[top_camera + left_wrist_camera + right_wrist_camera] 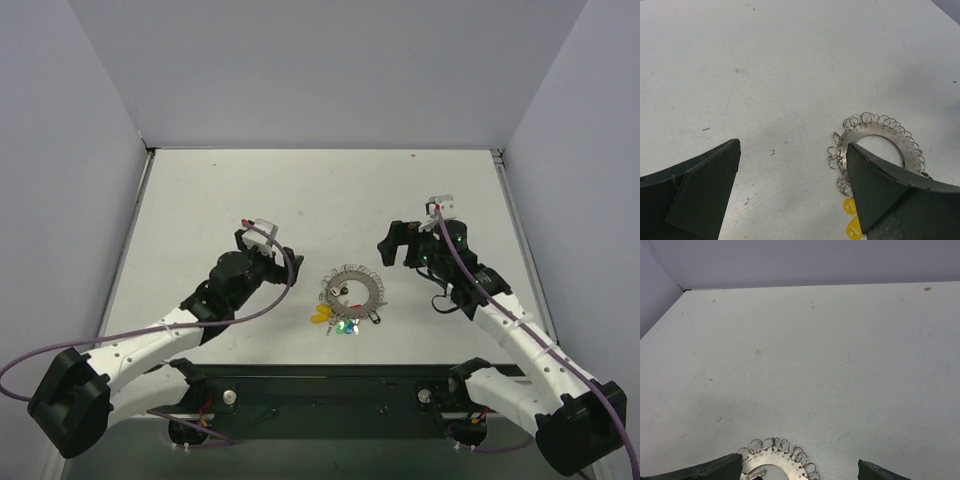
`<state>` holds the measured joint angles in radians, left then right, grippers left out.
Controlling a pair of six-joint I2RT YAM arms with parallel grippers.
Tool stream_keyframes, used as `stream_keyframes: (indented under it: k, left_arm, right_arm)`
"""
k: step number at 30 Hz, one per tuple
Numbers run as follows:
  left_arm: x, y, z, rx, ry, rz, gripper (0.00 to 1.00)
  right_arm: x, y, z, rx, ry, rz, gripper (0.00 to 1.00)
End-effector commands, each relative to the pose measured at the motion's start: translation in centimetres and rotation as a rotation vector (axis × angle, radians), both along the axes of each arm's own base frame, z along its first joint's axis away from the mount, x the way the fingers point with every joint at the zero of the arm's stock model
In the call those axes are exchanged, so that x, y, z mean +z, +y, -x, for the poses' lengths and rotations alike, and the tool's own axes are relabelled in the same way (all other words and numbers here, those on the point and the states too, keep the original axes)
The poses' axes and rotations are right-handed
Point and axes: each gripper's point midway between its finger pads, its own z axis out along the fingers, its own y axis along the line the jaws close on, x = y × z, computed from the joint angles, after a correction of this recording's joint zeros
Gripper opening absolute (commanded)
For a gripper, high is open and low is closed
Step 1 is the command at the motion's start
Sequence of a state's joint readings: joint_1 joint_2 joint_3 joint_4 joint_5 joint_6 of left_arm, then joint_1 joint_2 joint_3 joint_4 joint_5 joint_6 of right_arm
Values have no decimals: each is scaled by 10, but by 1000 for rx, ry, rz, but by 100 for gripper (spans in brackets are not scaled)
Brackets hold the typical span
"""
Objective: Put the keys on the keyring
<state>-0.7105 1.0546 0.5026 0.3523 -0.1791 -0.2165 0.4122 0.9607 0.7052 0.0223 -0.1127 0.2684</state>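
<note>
The keyring [352, 288], a flat silvery disc rimmed with small wire loops, lies on the white table between the arms. Yellow-headed keys [320, 314] and green and blue ones [347, 326] cluster at its near edge. My left gripper [290, 268] is just left of the ring, open and holding nothing. In the left wrist view its fingers [705, 190] stand wide apart over bare table, and the keyring [880, 131] and two yellow keys [852, 217] peek past the right finger. My right gripper [393, 255] is open to the ring's right, and in its wrist view the keyring [775, 456] sits just ahead of the jaws.
The white table [320, 200] is walled on three sides by pale panels. Purple cables [150, 330] run along both arms. A black base bar [320, 395] spans the near edge between the arm mounts.
</note>
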Motion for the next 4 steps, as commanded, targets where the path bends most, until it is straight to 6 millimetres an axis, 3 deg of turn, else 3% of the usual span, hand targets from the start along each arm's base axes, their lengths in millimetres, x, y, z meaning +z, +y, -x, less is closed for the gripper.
stream_keyframes:
  k: [1, 4]
  left_arm:
    - [8, 16, 2, 34, -67, -16, 96]
    - [7, 20, 3, 36, -90, -36, 96]
  right_arm:
    - [28, -17, -17, -128, -78, -63, 100]
    - [24, -32, -19, -186, -94, -61, 100]
